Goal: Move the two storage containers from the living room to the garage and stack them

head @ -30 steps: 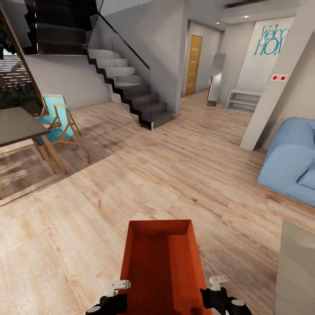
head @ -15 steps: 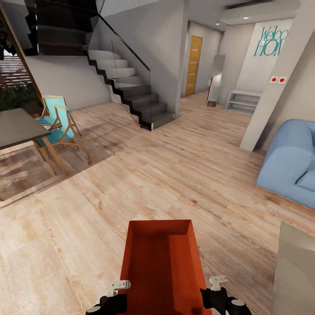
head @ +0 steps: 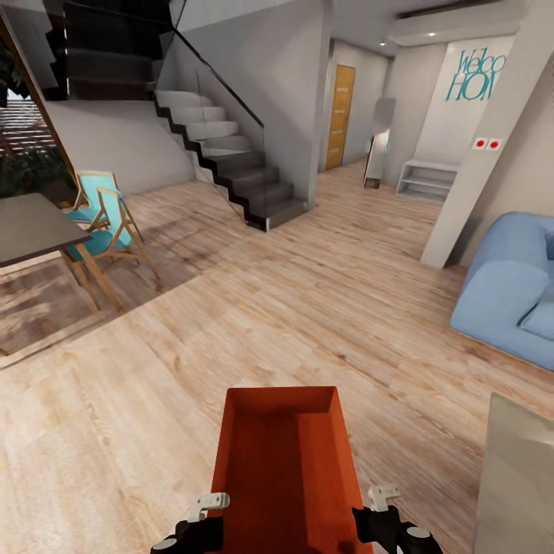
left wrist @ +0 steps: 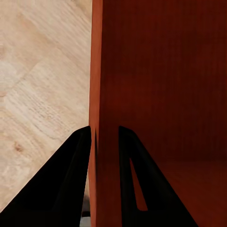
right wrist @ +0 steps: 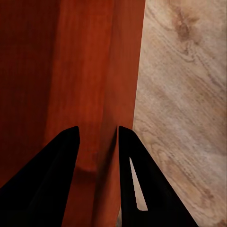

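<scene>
Orange-red storage container being carried over wood plank floor, left gripper and right gripper jaws each pinching a side wall for level two-armed transport.

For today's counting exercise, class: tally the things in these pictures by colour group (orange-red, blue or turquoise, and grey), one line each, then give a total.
Orange-red: 1, the storage container, held between the left gripper and right gripper.
Blue or turquoise: 3, the sofa and the two folding chairs.
Grey: 2, the dining table and the staircase.
Total: 6
</scene>
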